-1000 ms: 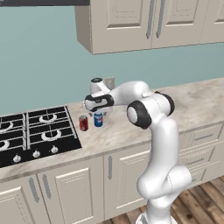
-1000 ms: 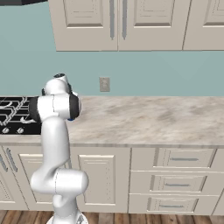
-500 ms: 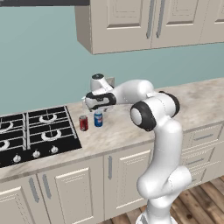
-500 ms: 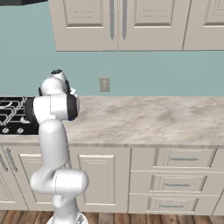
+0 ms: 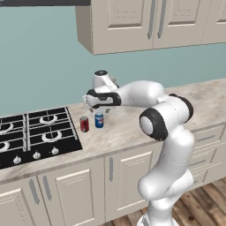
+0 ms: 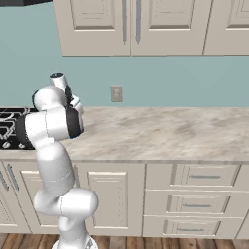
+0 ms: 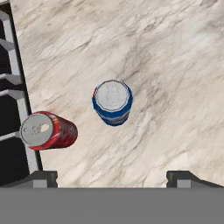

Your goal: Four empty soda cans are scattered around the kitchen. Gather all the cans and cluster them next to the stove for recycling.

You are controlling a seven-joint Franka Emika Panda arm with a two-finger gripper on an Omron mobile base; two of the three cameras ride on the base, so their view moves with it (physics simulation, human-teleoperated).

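— How far along?

— Two of four: a blue aluminium can [image 7: 112, 102] and a red one [image 7: 46, 130] stand by the black gas stove [image 5: 31, 134].

— And your pincer [image 7: 112, 177]?

— Apart, empty, above the blue can.

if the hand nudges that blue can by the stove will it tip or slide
The blue can stands upright on the smooth marble-look counter, so a low push would probably slide it. It looks narrow for its height, so a push near the top may tip it, and then it would likely roll. The red can stands close enough to get knocked.
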